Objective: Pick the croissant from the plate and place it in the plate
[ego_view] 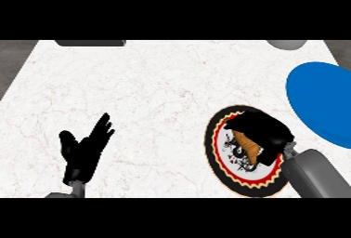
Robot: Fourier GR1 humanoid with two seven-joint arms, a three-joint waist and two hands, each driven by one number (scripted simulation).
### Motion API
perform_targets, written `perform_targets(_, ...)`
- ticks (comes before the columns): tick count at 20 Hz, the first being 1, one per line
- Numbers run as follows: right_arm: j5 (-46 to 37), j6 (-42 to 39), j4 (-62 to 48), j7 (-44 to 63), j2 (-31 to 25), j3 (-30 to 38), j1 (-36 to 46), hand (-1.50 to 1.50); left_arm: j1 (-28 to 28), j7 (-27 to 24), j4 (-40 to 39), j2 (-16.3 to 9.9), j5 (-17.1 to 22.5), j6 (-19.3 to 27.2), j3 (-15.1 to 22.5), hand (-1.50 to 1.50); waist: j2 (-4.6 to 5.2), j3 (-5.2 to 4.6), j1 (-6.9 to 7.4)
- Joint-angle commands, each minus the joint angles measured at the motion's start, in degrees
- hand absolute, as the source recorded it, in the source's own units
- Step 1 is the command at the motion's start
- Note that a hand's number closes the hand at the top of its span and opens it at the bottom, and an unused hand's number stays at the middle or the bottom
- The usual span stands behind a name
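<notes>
1 croissant [250,145], long axis 11-to-5 o'clock, on patterned plate [221,160]; right hand [264,130] curled around it. 2 plates; blue plate [322,100] at 2. Left hand [86,151] spread.

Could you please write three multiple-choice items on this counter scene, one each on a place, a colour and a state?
1. Where does the croissant lie?
A. on the patterned plate
B. on the blue plate
C. on the bare counter

2. What colour is the plate at the right edge?
A. green
B. blue
C. yellow

3. How is the left hand?
A. curled round the croissant
B. pressing the blue plate
C. open, fingers up, holding nothing

Key: 1 A, it shows over the patterned plate under the right hand; 2 B, its surface is plain blue; 3 C, its fingers are straight above the counter.
</notes>
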State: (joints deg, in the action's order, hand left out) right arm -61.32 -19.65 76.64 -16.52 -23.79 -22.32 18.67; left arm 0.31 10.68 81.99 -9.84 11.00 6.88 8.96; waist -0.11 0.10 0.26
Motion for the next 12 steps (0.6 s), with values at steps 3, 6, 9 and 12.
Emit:
perform_targets(3, -6.15, 5.16, -5.11, -5.58, 0.8, -0.74, 1.13, 1.5, 2.55, 2.94, 3.38, -0.14, -0.09, -1.5, -0.31, 0.0, 0.12, -0.08, 0.09)
perform_targets(6, -8.49, 7.06, -6.5, -6.39, 2.54, 0.45, 0.98, 1.5, 0.15, 0.4, -1.72, 2.86, -2.45, -0.03, -0.37, 0.0, 0.13, -0.09, -0.07)
perform_targets(9, -7.83, 8.64, -7.74, -11.29, 0.22, 3.67, 2.31, 1.5, 2.69, 1.21, 1.41, -0.59, -1.17, -3.71, -2.08, 0.0, 0.13, -0.09, 0.01)
perform_targets(12, -7.03, 8.96, 0.12, -2.5, 4.02, 5.03, -3.04, 1.5, 0.2, 1.42, -0.63, 1.59, -1.88, -1.47, -2.11, 0.0, 0.0, -0.1, -0.56)
